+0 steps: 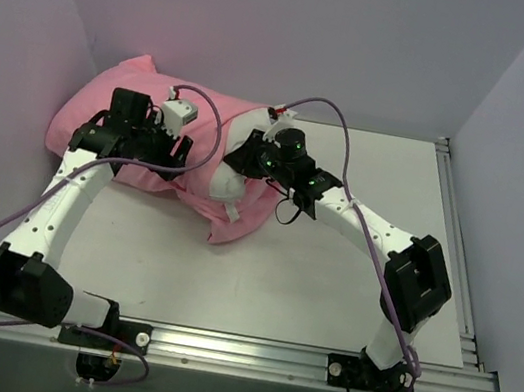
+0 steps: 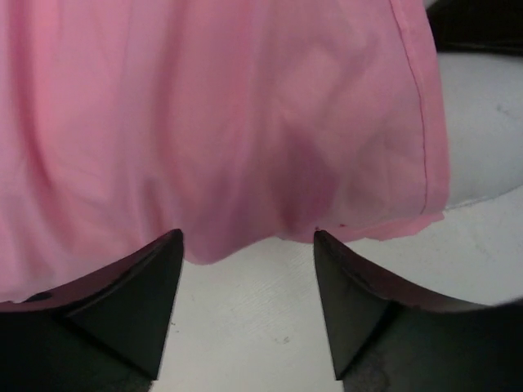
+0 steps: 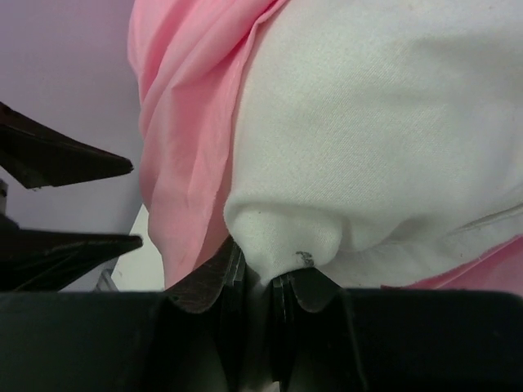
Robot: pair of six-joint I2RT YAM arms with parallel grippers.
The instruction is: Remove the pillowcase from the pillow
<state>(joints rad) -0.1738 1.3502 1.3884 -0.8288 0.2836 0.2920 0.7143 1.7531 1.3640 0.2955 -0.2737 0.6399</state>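
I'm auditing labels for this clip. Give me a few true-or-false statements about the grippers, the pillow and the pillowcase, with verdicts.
1. The right gripper is shut on a bunched corner of the white pillow. True.
2. The left gripper is clamped on the pillowcase. False: its fingers stand apart, and the pink hem lies just ahead of them, ungripped.
3. The pillow is completely out of the pillowcase. False: only one end shows white, and pink fabric covers the rest.
4. The pillowcase lies on the far left part of the table. True.
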